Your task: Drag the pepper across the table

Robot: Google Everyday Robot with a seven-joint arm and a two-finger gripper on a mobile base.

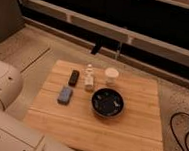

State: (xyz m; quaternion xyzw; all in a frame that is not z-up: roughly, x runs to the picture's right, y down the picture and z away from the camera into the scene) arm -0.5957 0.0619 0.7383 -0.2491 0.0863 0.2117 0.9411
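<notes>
Camera view hides the jaws, grip untellable; table [83, 129] planks lie open before the bowl [107, 102].

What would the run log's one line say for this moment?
gripper not in view | pepper not made out | bowl, blue-grey block on table | drag not started

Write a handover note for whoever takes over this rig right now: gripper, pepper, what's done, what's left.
Gripper: not in view; only the pale arm shows at lower left, off the table.
Pepper: cannot be made out. On the table are a bowl, a cup, a small bottle, a blue-grey block and a dark bar.
Done: no sign of dragging.
Left: find the pepper, reach it, drag it across.
</notes>
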